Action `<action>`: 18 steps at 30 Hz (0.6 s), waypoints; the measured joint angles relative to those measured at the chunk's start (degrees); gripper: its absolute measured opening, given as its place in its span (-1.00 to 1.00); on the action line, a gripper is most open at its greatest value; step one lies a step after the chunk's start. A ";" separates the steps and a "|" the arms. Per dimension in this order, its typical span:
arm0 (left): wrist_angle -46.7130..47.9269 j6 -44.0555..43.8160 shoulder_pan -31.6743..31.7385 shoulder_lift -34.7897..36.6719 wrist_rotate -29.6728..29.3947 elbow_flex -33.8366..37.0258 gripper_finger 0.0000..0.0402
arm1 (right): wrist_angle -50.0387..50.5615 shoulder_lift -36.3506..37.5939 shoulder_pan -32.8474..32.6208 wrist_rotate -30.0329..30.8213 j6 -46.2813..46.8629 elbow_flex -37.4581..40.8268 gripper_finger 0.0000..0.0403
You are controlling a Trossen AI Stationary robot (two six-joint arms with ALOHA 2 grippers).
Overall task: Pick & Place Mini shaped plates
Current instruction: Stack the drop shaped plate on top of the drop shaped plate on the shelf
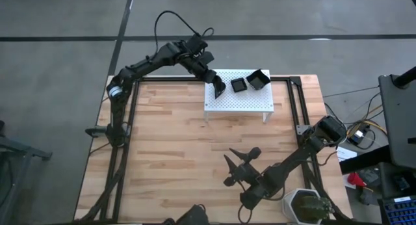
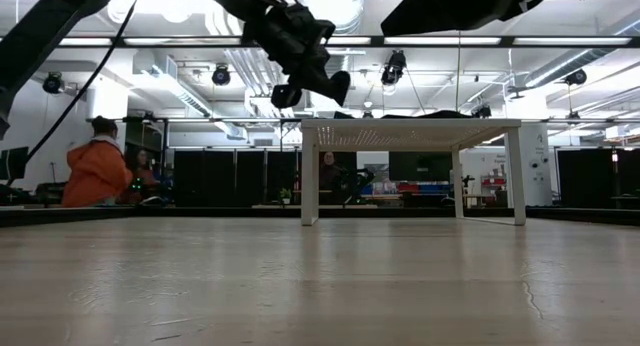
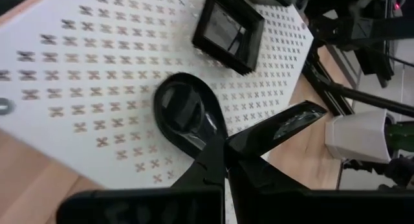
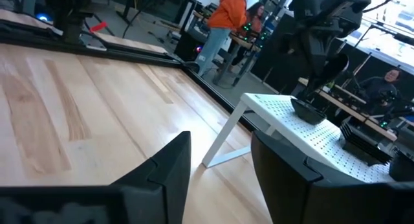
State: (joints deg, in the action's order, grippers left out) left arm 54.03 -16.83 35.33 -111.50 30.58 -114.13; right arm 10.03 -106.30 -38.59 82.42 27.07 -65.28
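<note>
A white perforated stand (image 1: 247, 103) stands at the far middle of the table. On it lie two square black mini plates (image 1: 238, 84) (image 1: 259, 79); the left wrist view shows one of them (image 3: 228, 31). My left gripper (image 1: 218, 87) hangs over the stand's left end, shut on a teardrop-shaped black mini plate (image 3: 186, 112), which also shows in the right wrist view (image 4: 309, 111). My right gripper (image 1: 239, 158) hovers open over the near right part of the table, nothing between its fingers (image 4: 162, 166). My left gripper pinches the teardrop plate's narrow end (image 3: 212, 146) between its two fingers. The fingers slant down from the table's left and far side. The plate's wide end points away from the fingers, low over the stand's top; I cannot tell whether it touches the stand.
A white pot with a green plant (image 1: 305, 205) stands at the table's near right corner. Black frame rails (image 1: 296, 101) run along the table's sides. Bare wood (image 1: 169, 147) lies between the stand and my right gripper. People sit in the room behind (image 2: 98, 166).
</note>
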 joint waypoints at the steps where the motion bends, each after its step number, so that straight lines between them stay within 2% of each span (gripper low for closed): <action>1: -0.01 0.00 -0.07 0.00 -0.01 0.02 -0.98 | -0.07 0.00 0.00 0.00 0.00 0.00 -0.23; 18: 0.48 0.73 -1.07 -0.02 -2.40 0.07 -0.98 | -0.07 0.00 -0.17 -0.18 1.51 -0.02 -0.24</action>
State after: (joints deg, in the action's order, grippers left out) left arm 54.51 -16.11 34.26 -111.53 28.18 -114.06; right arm 9.96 -106.30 -38.76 82.24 28.58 -65.30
